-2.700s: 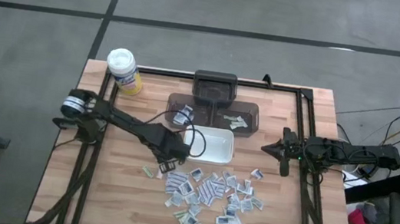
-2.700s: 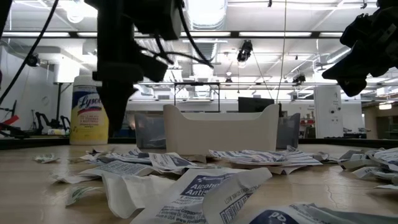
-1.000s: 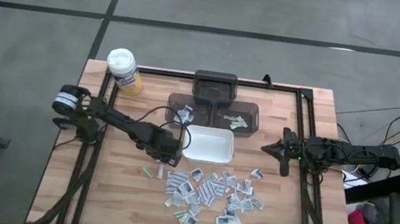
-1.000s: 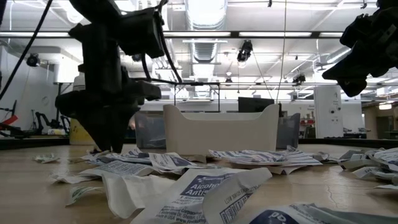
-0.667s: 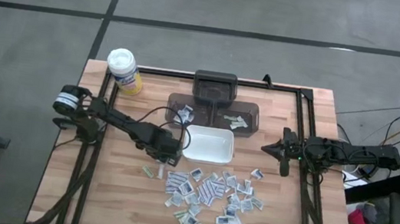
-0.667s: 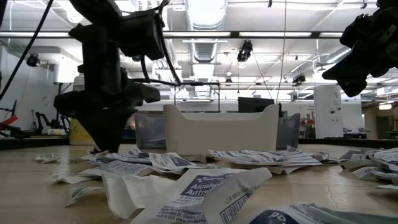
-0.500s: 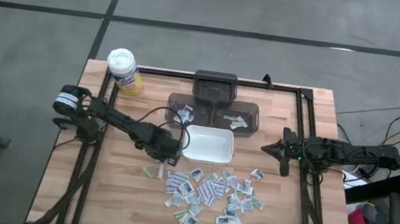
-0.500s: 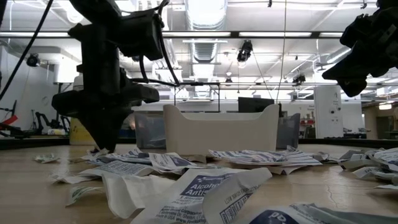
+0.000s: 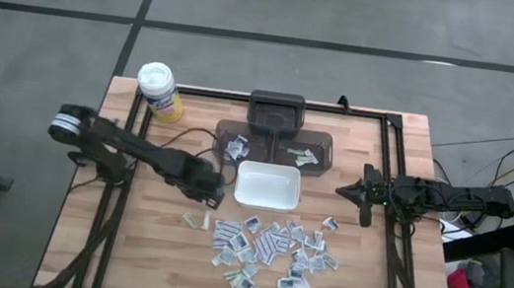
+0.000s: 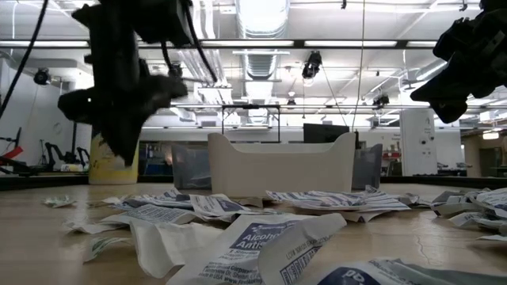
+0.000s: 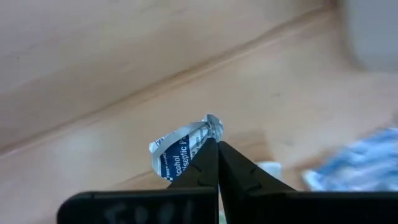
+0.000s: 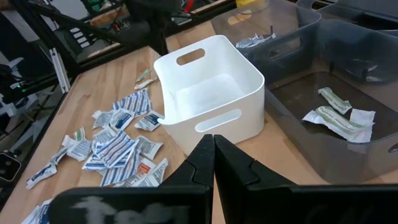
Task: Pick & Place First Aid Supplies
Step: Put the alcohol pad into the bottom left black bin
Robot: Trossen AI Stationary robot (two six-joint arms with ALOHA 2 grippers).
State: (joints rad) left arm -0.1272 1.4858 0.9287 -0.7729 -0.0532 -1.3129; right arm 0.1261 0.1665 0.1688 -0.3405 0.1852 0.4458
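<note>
Wood, plastic and crinkled paper on show

Pale planked wooden tabletop (image 9: 153,250), smooth and matt; white tray (image 12: 211,102) in smooth, faintly glossy plastic; grey bin (image 12: 348,93) of translucent plastic; packets (image 9: 269,245) look papery, creased, print-covered; left end effector (image 11: 216,144) matt black.

Dozens of small torn-open packets (image 9: 273,251), white and grey with bluish print, are lying scattered and overlapping near the front edge of the surface (image 9: 151,269). Two stray packets are sitting apart, toward the pile's left. A curled alcohol-wipe packet (image 11: 183,148) is hanging pinched in the left hand (image 11: 217,147), above the wood.
</note>
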